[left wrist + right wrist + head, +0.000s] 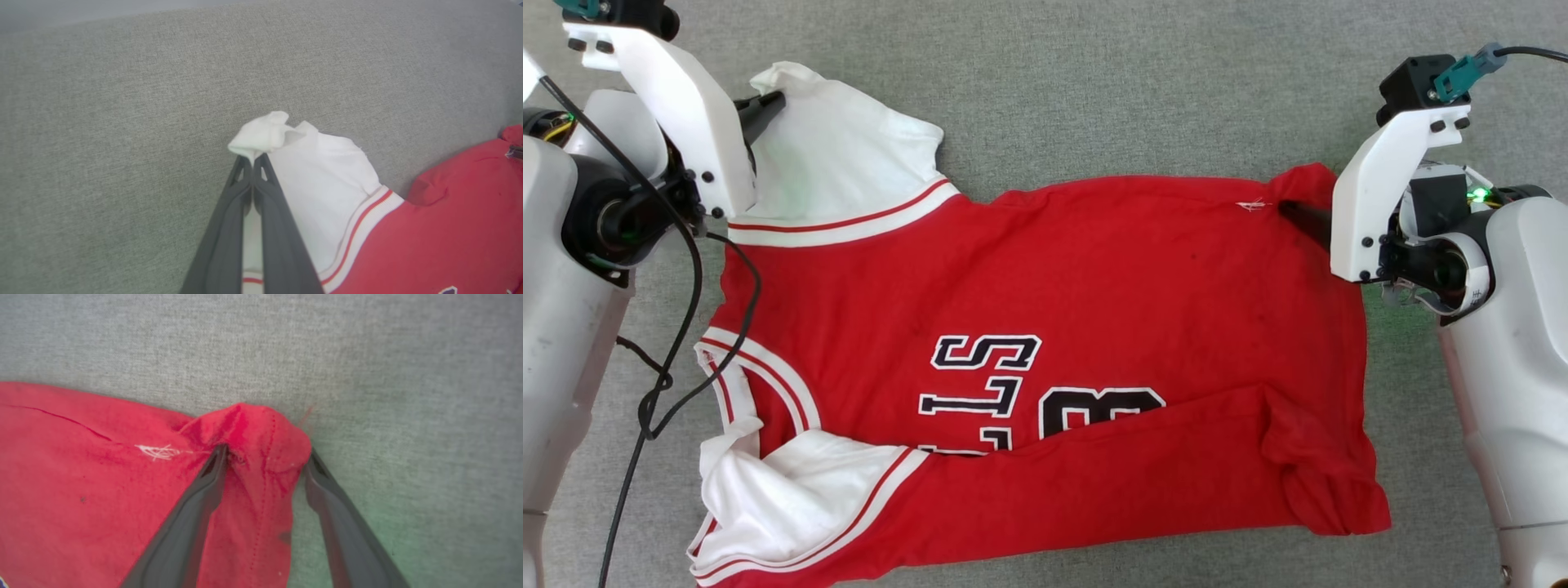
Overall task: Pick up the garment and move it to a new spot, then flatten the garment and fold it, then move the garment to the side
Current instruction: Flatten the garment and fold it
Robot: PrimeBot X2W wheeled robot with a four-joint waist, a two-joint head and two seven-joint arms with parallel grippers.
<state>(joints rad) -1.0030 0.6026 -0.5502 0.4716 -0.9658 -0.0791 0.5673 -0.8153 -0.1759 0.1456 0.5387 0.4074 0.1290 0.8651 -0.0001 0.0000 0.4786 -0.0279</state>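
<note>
Across the grey surface point(1094, 98): we find the garment point(1045, 310) spread with its long axis running side to side, collar and sleeves toward our left and hem toward our right.
Near edge: a red band point(1094, 482) is already folded up over the lower part of the black lettering point(980, 376), and the near sleeve point(792, 482) lies rumpled.
Key relation: our two grippers sit at opposite ends of the far edge, so the cloth lies between them and back toward our body from both sets of tips. Each arm is nearest its own end.
Left gripper point(252, 161): jaws pressed together on the tip of the far white sleeve point(322, 179), with a small white bunch poking out past them.
Right gripper point(265, 457): jaws apart, straddling the far hem corner point(253, 428). One finger presses into the red cloth and the other touches the corner's outer side, with nothing pinched yet.
Our judgement: the right side needs a firm pinch before the far edge can be drawn taut or carried over evenly. A pull from the left alone would skew the shirt.
</note>
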